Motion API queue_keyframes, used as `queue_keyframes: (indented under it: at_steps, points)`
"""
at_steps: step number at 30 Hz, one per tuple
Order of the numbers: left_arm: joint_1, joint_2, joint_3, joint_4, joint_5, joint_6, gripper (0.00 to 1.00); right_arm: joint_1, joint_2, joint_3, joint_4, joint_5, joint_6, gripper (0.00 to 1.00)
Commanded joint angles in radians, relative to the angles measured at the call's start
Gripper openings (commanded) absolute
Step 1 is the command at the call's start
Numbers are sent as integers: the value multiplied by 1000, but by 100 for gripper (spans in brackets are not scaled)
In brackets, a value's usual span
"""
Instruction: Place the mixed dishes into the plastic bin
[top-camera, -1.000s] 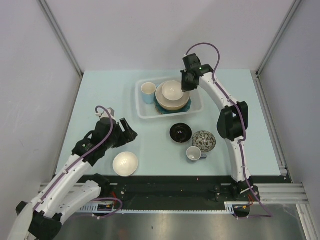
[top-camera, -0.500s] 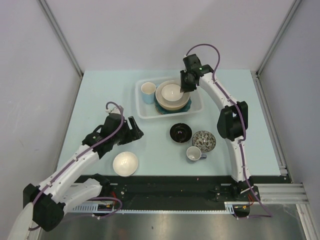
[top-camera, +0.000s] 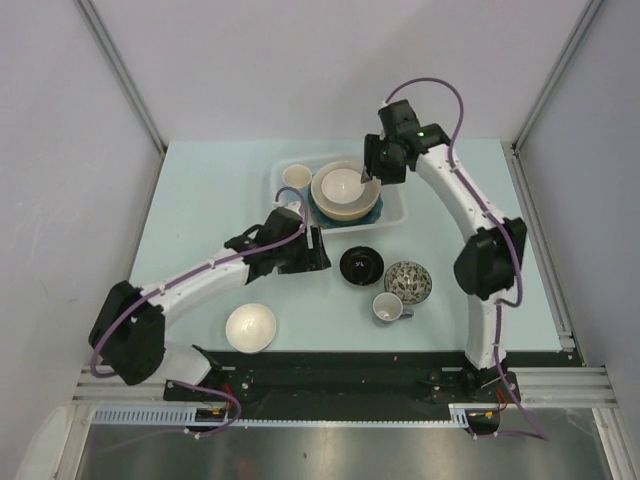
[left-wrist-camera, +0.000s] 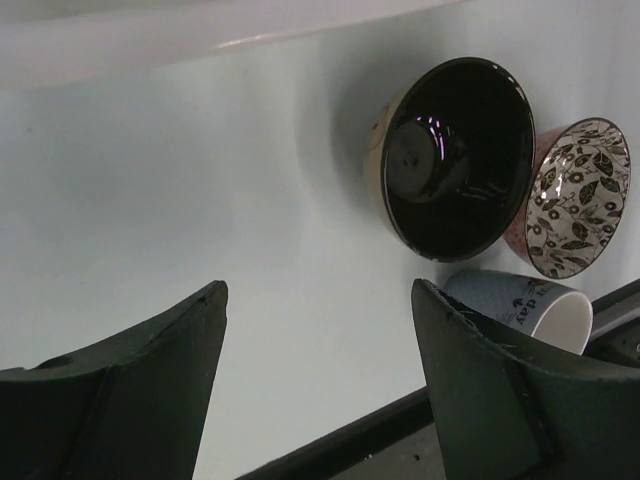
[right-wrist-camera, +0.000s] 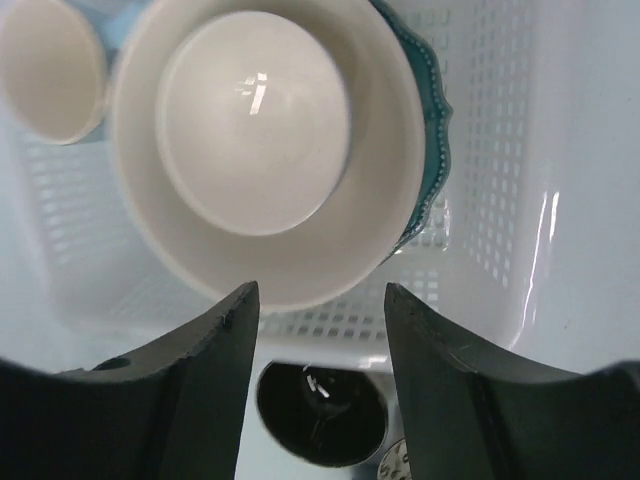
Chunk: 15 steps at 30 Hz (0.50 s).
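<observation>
Left hand (left-wrist-camera: 318, 300) hangs low over the counter (top-camera: 200, 200) just near of the shallow translucent white perforated plastic bin (right-wrist-camera: 480, 180), fingers spread wide with nothing between them, facing the glossy black bowl (left-wrist-camera: 455, 160). Over the bin's right half the right hand (right-wrist-camera: 320, 295) is parted and empty too, above a small white bowl (right-wrist-camera: 250, 120) nested in a wide cream bowl (right-wrist-camera: 385, 200) on the teal scalloped plate (right-wrist-camera: 432, 110).

The black bowl sits just beside the leaf-patterned speckled bowl (left-wrist-camera: 580, 195) and near the pale printed mug (left-wrist-camera: 520, 310). A finger landing on its slick rim could shove it into them or let it slip. The left forearm crosses the bin's near-left corner, so a careless lift might snag the wall. With both arms close to the bin, they could clash. One more bowl on that stack may sit crooked.

Pale blue-green and matte, the counter is walled by plain grey-white panels on metal posts.
</observation>
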Motion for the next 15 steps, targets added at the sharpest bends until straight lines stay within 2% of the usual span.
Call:
queue_keyframes:
  at_steps: [1, 6, 10, 15]
  points:
    - [-21, 119, 91, 79, 52, 15, 79, 12, -288, -112, -16, 18, 24, 59]
    - [-64, 258, 204, 25, 38, 61, 77, 9, -512, -316, 19, 52, 25, 57]
    - [-85, 336, 278, 29, 41, 74, 76, -8, -654, -554, 70, 66, 57, 56]
    - [-105, 445, 362, -40, 28, 87, 71, -19, -730, -642, 41, 60, 74, 55]
